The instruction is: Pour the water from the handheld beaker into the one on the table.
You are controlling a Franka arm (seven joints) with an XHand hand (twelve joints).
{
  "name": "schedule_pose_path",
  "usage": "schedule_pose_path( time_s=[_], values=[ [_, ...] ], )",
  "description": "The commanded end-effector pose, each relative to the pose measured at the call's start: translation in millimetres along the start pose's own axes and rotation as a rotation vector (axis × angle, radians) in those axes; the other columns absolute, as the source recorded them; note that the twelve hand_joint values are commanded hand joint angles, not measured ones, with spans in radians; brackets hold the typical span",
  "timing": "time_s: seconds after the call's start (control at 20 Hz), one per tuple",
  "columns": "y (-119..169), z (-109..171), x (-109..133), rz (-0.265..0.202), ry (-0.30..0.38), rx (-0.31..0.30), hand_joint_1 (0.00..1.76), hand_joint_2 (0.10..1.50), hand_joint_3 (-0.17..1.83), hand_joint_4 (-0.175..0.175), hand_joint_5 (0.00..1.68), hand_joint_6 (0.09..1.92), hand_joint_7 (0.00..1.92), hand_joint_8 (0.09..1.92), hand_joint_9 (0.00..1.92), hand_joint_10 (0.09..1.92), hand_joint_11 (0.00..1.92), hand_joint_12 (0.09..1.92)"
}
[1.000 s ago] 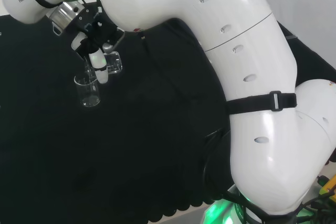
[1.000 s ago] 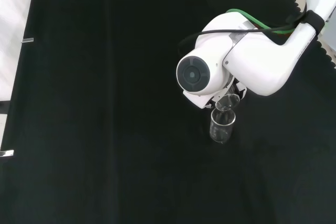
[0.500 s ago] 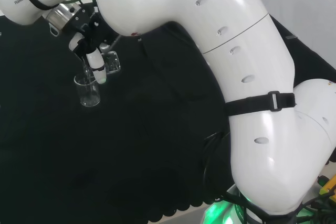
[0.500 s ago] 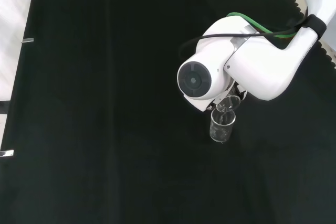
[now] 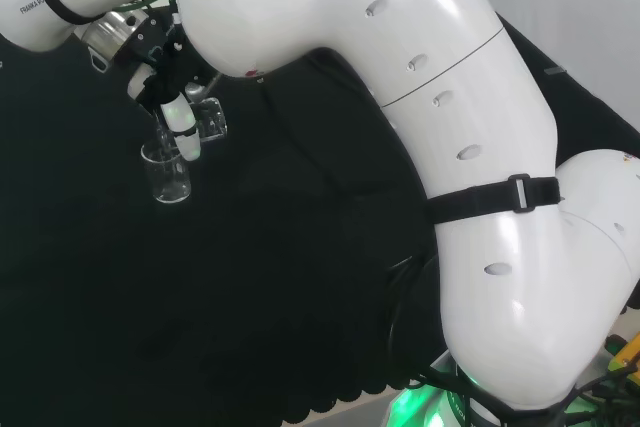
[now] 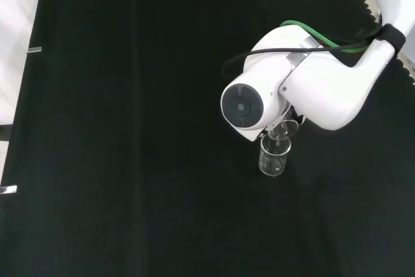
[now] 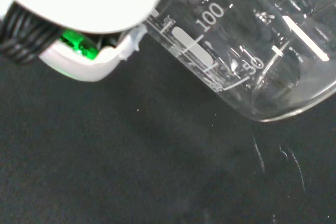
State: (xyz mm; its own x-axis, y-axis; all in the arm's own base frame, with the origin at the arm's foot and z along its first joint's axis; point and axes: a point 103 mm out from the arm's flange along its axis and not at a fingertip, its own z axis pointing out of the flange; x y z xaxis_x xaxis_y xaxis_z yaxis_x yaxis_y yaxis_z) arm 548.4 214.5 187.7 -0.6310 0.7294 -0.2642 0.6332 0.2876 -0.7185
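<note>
Pour looks mid-way, judging by the tilt: the hand has its fingers curled round the handheld beaker, which is tipped steeply with its lip just over the rim of the table beaker. In the front view the held beaker sits directly above and touching or nearly touching the rim of the standing one, partly behind the arm's white link. The table beaker stands upright on the black-cloth desk, well clear of the cloth edges. Contents: wrist view shows the held beaker close up on its side, with graduation marks and streaks that could be water or glare; can't tell how much is left in it. Level in the table beaker can't be read either; clear glass on black. No stream is plainly visible. Left, as a judgement: finish emptying, then bring the beaker back upright. Risk is spill past the rim if the lip drifts.
</note>
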Motion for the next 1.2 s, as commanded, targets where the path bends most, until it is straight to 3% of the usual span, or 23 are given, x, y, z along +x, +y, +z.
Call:
schedule_pose_path(
  time_s=[0.05,1.2],
  values=[
    [-1.7,-6.3,1.8,0.003,-0.007,0.007,1.33,0.56,0.70,-0.175,1.48,0.25,1.60,0.09,1.70,0.09,1.19,0.80],
    [-3.4,-10.2,5.5,0.025,-0.062,0.045,1.33,0.56,0.70,-0.175,1.48,0.26,1.60,0.09,1.71,0.09,1.19,0.79]
  ],
)
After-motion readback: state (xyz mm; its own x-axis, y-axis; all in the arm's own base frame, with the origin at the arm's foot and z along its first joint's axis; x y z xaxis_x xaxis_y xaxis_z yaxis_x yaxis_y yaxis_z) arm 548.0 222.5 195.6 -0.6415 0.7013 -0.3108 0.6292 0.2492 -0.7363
